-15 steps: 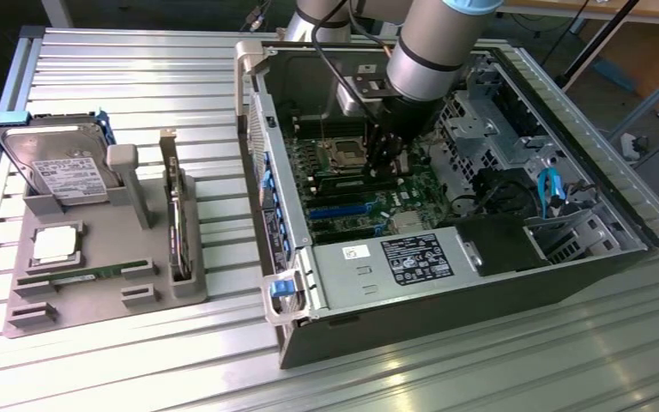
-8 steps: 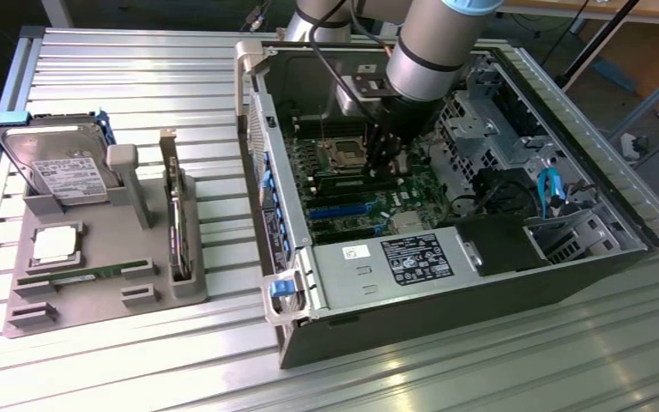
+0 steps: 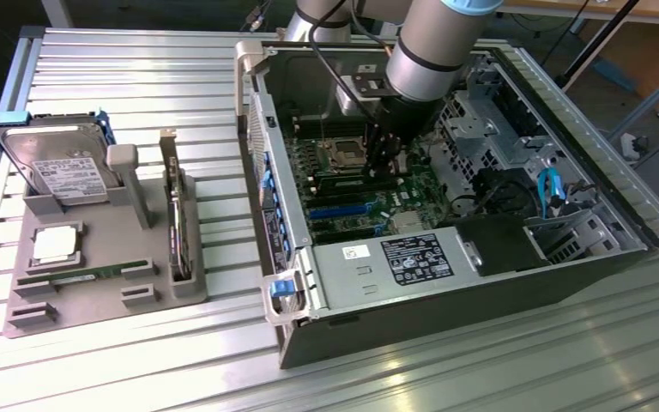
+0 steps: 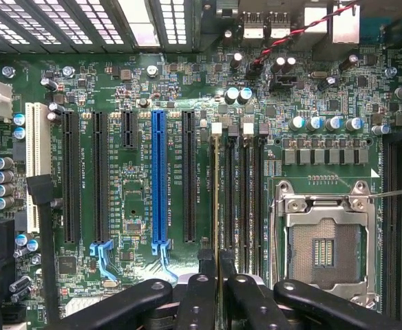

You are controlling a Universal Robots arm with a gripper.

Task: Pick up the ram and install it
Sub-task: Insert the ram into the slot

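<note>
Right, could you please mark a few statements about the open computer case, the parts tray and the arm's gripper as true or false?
1. The square metal-framed processor socket on the green motherboard is empty. True.
2. The black gripper hangs over the grey parts tray. False: it is inside the open black computer case, above the motherboard.
3. A long thin green ram stick lies flat on the tray. True.
4. The large silver labelled hard drive is mounted inside the case. False: it stands propped on the tray, near the square silver processor chip.
</note>
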